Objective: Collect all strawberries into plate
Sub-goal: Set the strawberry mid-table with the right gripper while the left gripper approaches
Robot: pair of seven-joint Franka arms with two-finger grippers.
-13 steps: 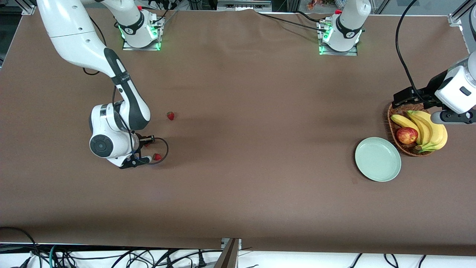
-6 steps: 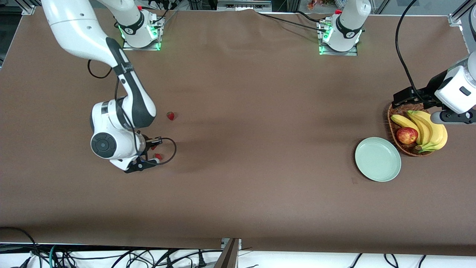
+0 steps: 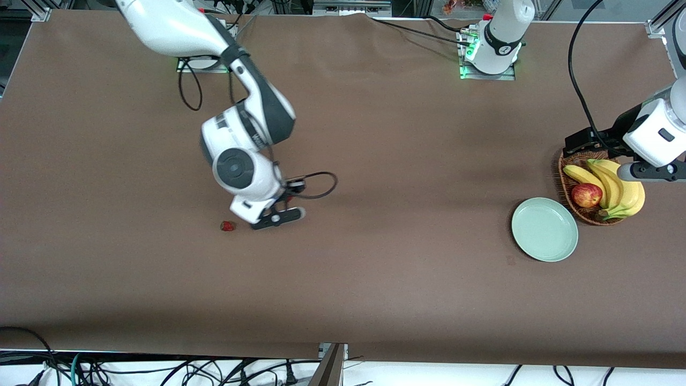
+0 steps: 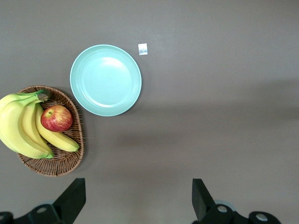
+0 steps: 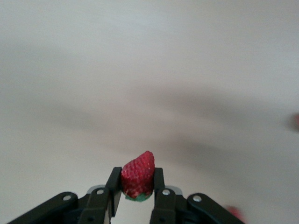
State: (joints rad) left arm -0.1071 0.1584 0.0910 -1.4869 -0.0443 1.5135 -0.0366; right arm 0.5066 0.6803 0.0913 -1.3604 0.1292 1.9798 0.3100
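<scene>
Right wrist view shows my right gripper point(image 5: 135, 191) pinching one strawberry point(image 5: 138, 175) above bare table, lifted for carrying toward the plate point(image 3: 544, 229), while my left gripper point(image 4: 135, 205) waits open above bare table beside the basket point(image 3: 564, 177).

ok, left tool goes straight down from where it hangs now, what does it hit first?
Likely bare table. The left tool, open, points at brown cloth beside the basket and the plate; depth unclear.

One red strawberry point(image 5: 138, 175) is pinched tip-up in the right gripper point(image 5: 135, 189), another strawberry point(image 3: 228, 226) lies on the table, and the mint-green plate point(image 3: 544, 229) sits at the basket's point(image 3: 566, 185) seven o'clock.
</scene>
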